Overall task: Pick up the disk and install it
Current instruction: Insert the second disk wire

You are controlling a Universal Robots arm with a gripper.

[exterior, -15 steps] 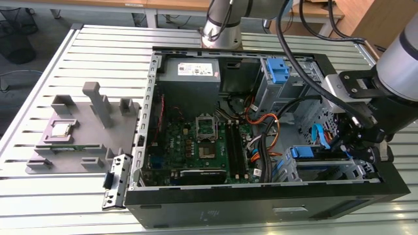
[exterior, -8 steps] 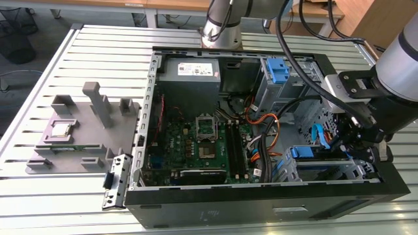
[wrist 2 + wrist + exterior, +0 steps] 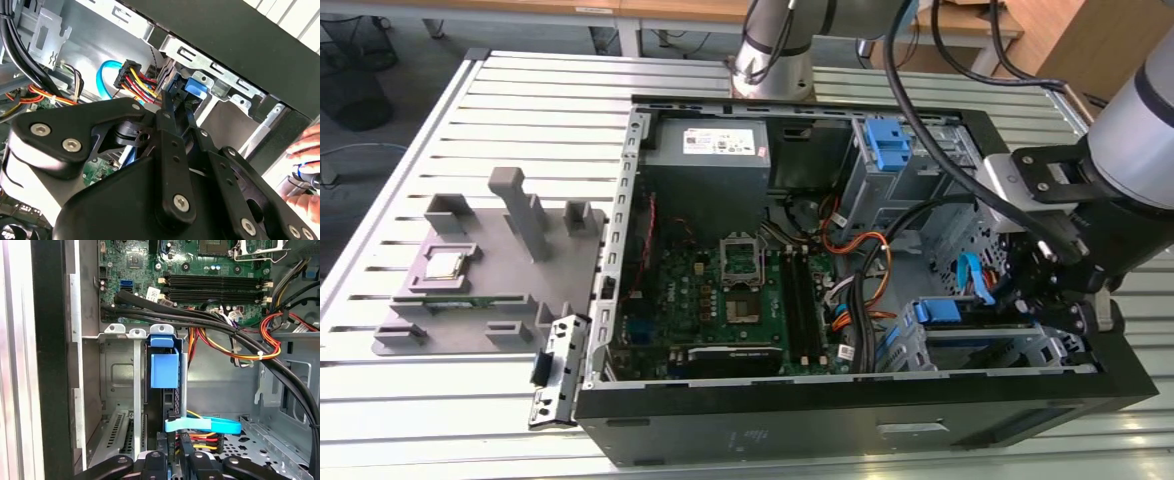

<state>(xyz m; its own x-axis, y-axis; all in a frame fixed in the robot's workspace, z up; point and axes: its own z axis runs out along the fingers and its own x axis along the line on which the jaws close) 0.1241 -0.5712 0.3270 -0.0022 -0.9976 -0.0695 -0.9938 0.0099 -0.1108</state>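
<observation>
The disk [image 3: 164, 371] stands on its edge inside the metal drive cage [image 3: 116, 365] at the front lower corner of the open computer case [image 3: 720, 420]. In the first wrist view its blue carrier tab faces outward, and the dark body of the drive goes down into the slot behind it. It seems already seated between the cage rails, so I judge that the installing is nearly done or done. In the exterior view the same blue tab [image 3: 938, 311] is at the cage near the exterior view's right.

The claw [image 3: 172, 456] is just at the far end of the disk, where the cables are. Its fingers [image 3: 161, 445] look drawn close together around the thin edge of the drive, but I cannot tell if they really pinch it or only rest beside it. This position makes sense for pushing the drive along the rails.

A light blue data cable [image 3: 205, 425] and a bundle of red, yellow and black power wires [image 3: 135, 80] end close to the disk, probably so they can reach its connectors. Thick black cables [image 3: 200, 320] pass between the cage and the motherboard [image 3: 720, 290]. A second blue carrier [image 3: 890, 145] sits in the upper bay.

The case lies on its side on the slatted counter [image 3: 454, 400], so the inside is open from above. At the edge of the second wrist view, a person's hand [image 3: 305, 150] is outside the case.
</observation>
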